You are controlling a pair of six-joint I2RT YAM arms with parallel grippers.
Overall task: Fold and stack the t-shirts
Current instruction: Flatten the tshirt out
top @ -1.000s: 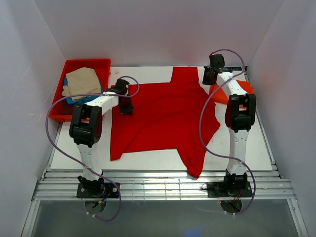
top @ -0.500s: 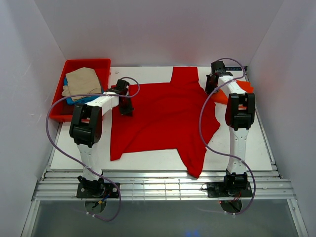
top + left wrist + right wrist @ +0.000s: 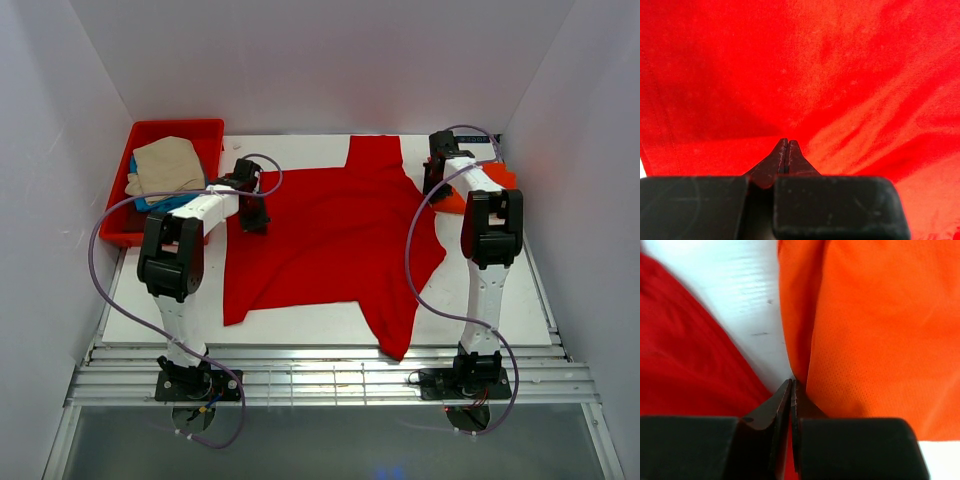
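A bright red t-shirt (image 3: 330, 235) lies spread flat over the middle of the white table (image 3: 300, 322). My left gripper (image 3: 255, 215) is shut, with its tips low over the shirt's left edge; red cloth (image 3: 790, 65) fills the left wrist view, and nothing shows between the jaws (image 3: 788, 142). An orange-red t-shirt (image 3: 500, 179) lies folded at the back right. My right gripper (image 3: 437, 178) is shut, its tips (image 3: 791, 382) at the bare strip of table between the red shirt (image 3: 685, 365) and the orange-red shirt's edge (image 3: 875, 330).
A red plastic tray (image 3: 175, 126) at the back left holds a beige shirt (image 3: 168, 165) on top of a blue one (image 3: 165, 202). White walls close in the table on the left, back and right.
My right gripper has come forward and down from the back edge to the gap beside the orange-red shirt. The left gripper and the red shirt have hardly moved.
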